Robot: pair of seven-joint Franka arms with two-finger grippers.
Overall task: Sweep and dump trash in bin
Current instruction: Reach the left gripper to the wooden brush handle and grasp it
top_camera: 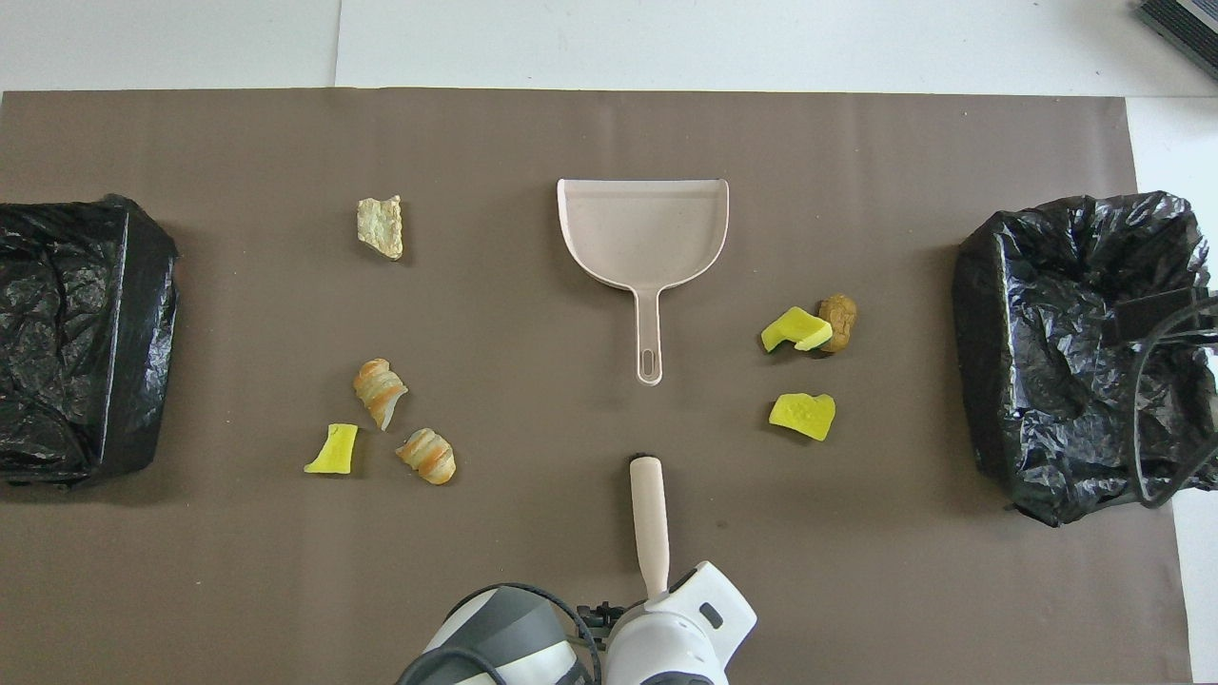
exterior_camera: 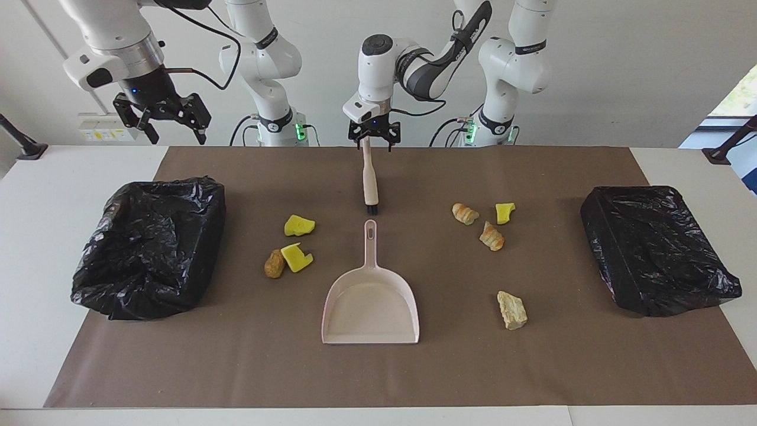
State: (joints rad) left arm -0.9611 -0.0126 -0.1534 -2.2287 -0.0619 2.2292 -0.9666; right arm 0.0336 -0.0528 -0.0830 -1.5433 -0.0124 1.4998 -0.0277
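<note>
Robotics lab, we'd say. Two white arms (exterior_camera: 266,65) bolted at the 12 o'clock edge of a white table (exterior_camera: 35,236), cables trailing off them, bare white wall (exterior_camera: 621,71) at the back. Brown paper mat (exterior_camera: 236,367) taped out as a work area, bag-lined bins (exterior_camera: 151,245) at 3 and 9 o'clock. Wall sockets (exterior_camera: 97,130) at 10 o'clock, window (exterior_camera: 736,94) at 2.

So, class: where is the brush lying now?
The brush lies mid-table, just nearer the robots than the dustpan, its handle end under the left tool.
</note>
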